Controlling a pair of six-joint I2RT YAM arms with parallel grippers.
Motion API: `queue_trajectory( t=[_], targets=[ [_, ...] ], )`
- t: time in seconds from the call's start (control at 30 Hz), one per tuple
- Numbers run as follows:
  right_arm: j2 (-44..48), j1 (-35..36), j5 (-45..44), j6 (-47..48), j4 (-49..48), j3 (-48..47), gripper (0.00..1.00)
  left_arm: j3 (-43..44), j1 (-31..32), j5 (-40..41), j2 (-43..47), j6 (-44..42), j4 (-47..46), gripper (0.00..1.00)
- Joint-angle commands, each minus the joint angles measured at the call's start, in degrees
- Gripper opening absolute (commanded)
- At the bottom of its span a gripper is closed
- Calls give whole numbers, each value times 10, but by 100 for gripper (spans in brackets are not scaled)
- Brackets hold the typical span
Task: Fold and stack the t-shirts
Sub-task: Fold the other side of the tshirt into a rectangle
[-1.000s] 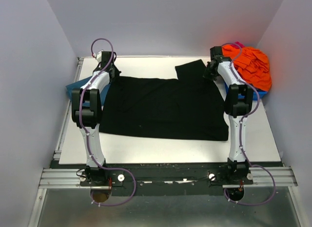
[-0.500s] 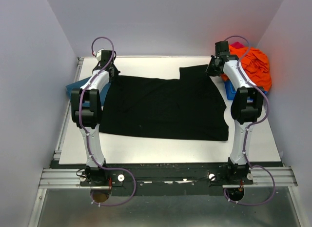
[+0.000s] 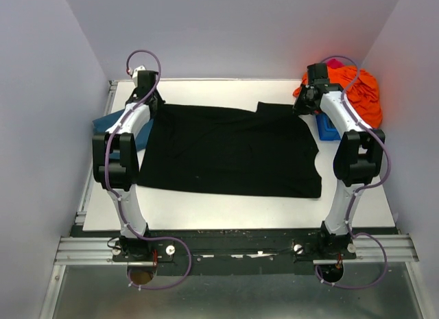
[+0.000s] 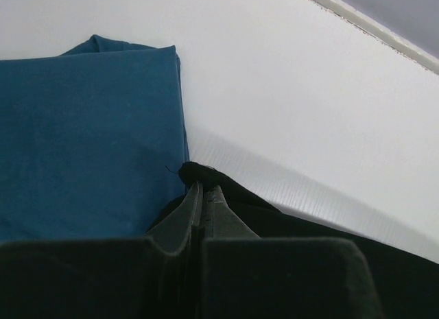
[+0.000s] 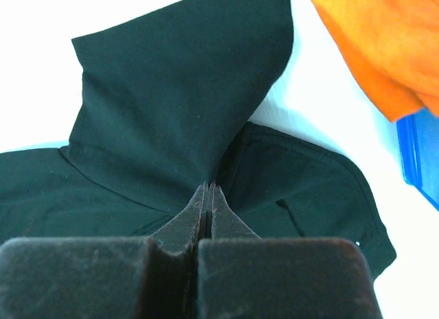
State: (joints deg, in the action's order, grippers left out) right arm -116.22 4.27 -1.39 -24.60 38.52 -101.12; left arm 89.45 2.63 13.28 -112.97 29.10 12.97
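Note:
A large black t-shirt [image 3: 233,151] lies spread flat across the middle of the white table, plain side up. My left gripper [image 3: 149,103] is shut on its far left corner [image 4: 199,173]. My right gripper [image 3: 305,103] is shut on its far right part, where a sleeve [image 5: 185,92] stands up in a fold. A folded teal-blue t-shirt [image 3: 113,123] lies at the left table edge, partly under my left arm; it fills the left of the left wrist view [image 4: 82,140].
A heap of orange cloth [image 3: 357,92] sits on a small blue bin [image 3: 328,129] at the far right, close to my right gripper. The orange cloth [image 5: 384,38] and the bin's edge [image 5: 418,154] show in the right wrist view. Grey walls enclose the table.
Both grippers have moved up, lifting the parts of the black shirt they hold. The right sleeve flap has been lifted. The right arm has swung right.

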Motion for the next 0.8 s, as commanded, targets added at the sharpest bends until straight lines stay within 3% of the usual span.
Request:
queue_trajectory(
  t=[0.0, 0.27, 0.6, 0.77],
  targets=[
    [53, 0, 8, 0, -9, 30, 1, -38, -3, -11, 39, -26, -54, 0],
    [105, -1, 30, 3, -4, 101, 1, -146, -3, -24, 95, -39, -127, 0],
    [202, -1, 45, -4, -43, 221, 1, -325, 3, -37, 223, -86, -313, 0],
    [239, -1, 58, -13, -59, 275, 1, -356, 3, -33, 248, -83, -304, 0]
  ],
)
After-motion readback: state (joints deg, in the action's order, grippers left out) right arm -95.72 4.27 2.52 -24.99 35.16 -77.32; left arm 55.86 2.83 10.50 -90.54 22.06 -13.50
